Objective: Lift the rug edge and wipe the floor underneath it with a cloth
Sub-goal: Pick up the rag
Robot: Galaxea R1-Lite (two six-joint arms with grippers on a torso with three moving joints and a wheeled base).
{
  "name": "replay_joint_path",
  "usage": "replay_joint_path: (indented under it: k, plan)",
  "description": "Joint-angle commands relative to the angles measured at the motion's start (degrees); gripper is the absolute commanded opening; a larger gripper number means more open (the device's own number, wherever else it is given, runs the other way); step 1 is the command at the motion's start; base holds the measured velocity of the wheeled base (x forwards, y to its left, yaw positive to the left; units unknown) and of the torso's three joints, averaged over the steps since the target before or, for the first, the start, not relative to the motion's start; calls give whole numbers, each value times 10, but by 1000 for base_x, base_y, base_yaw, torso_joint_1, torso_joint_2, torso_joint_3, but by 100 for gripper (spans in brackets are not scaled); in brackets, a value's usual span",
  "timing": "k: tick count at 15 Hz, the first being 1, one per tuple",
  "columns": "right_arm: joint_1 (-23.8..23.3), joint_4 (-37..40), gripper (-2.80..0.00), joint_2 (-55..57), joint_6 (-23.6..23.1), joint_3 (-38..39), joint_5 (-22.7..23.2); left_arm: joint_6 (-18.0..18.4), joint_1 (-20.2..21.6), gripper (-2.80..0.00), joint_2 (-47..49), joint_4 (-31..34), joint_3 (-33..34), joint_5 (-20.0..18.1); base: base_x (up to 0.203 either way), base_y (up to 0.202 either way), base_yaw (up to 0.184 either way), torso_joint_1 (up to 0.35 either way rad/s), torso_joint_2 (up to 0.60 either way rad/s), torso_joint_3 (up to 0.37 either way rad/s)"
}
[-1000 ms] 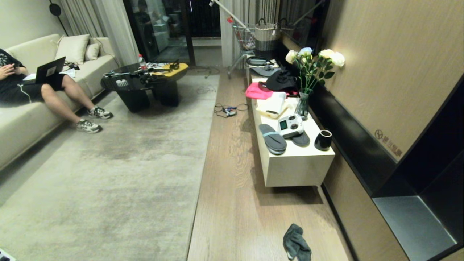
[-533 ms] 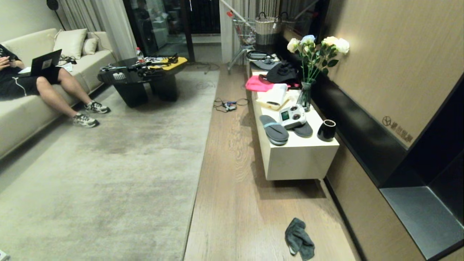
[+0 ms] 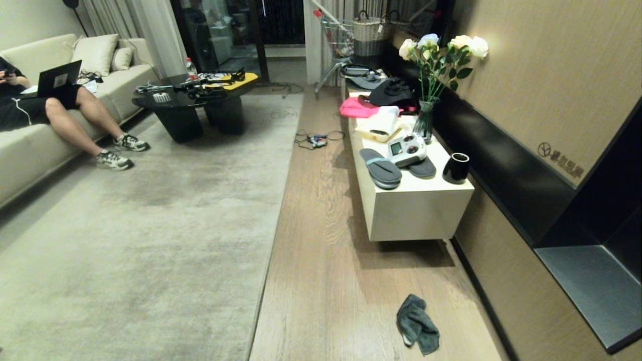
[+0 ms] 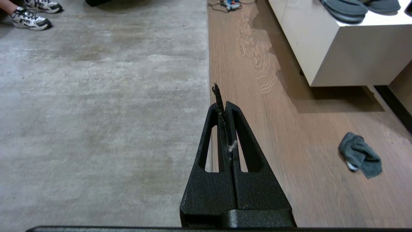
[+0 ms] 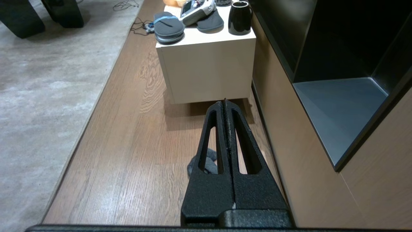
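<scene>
Nothing of the job is done yet, as far as I can judge. The rug edge (image 3: 273,235) lies flat along the floor (image 3: 326,281), running as a straight border from the upper middle of the head view down to the bottom just left of centre, with no fold or lift anywhere along it. The cloth (image 3: 417,324) sits crumpled on the bare planks at the lower right of that frame, well apart from the rug and in front of the white worktop (image 3: 416,215) that carries the slippers (image 3: 381,167).

My left pincer (image 4: 222,106) is pressed together and empty; in its wrist view the tips sit over the line where rug meets wood, with the cloth off at the right. My right pincer (image 5: 225,106) is also pressed together and holds nothing; the cloth peeks out from behind it in its own view.

Still ahead, I reckon: pick up the cloth, raise the border, wipe beneath, lay it back.
</scene>
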Motion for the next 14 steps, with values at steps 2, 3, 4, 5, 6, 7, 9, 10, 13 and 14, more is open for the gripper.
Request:
replay_joint_path:
  k: [2,3,4,5,6,7,9,10,13,14]
  plan:
    - [1,0,-280,1,0,0,0,0,0,-280,0,1,0,0,0,0,0,0,0,0]
    - [0,0,-280,1,0,0,0,0,0,-280,0,1,0,0,0,0,0,0,0,0]
    - [0,0,-280,1,0,0,0,0,0,-280,0,1,0,0,0,0,0,0,0,0]
    - [1,0,-280,1,0,0,0,0,0,-280,0,1,0,0,0,0,0,0,0,0]
    - [1,0,-280,1,0,0,0,0,0,-280,0,1,0,0,0,0,0,0,0,0]
    - [0,0,-280,1,0,0,0,0,0,-280,0,1,0,0,0,0,0,0,0,0]
    - [0,1,-280,1,-1,0,0,0,0,-280,0,1,0,0,0,0,0,0,0,0]
    - [0,0,-280,1,-1,0,0,0,0,-280,0,1,0,0,0,0,0,0,0,0]
    - [0,0,-280,1,-1,0,0,0,0,-280,0,1,0,0,0,0,0,20,85,87]
    - [1,0,-280,1,-1,0,0,0,0,-280,0,1,0,0,0,0,0,17,41,51]
